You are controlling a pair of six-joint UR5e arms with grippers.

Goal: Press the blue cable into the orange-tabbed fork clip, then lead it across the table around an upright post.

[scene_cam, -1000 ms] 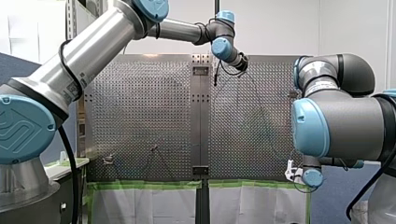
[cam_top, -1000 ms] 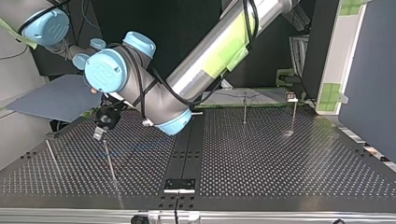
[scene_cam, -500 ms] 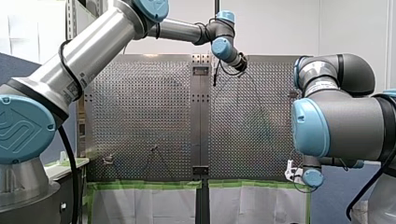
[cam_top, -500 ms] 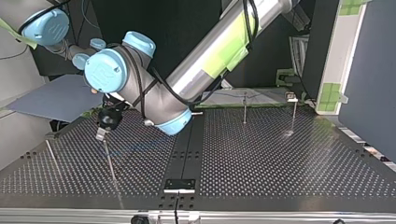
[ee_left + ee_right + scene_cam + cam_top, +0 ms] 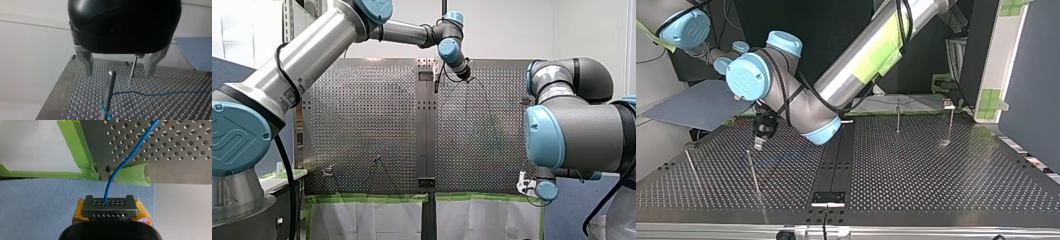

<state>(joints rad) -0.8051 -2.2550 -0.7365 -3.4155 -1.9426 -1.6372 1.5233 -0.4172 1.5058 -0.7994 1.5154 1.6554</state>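
- Left gripper (image 5: 119, 73): fingers apart, empty, hovering just above upright post (image 5: 108, 96).
- Blue cable (image 5: 160, 94): curled round post's foot, then off across table (image 5: 75, 100).
- Right gripper (image 5: 109, 207): at orange-tabbed grey block with cable running to it, just off table edge by green tape (image 5: 75, 150).
- Fork clip: seen in right wrist view with cable meeting it, but press-in unconfirmed.
- Prob. post wrap approx. done; left to do: check clip seat and tension.

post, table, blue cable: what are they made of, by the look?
The post: looks like metal, smooth grey with a bright highlight on its rounded tip. The table: perforated metal sheet, dull silver; aluminium or steel, cannot tell. The blue cable: smooth sheath, curves softly, probably plastic.
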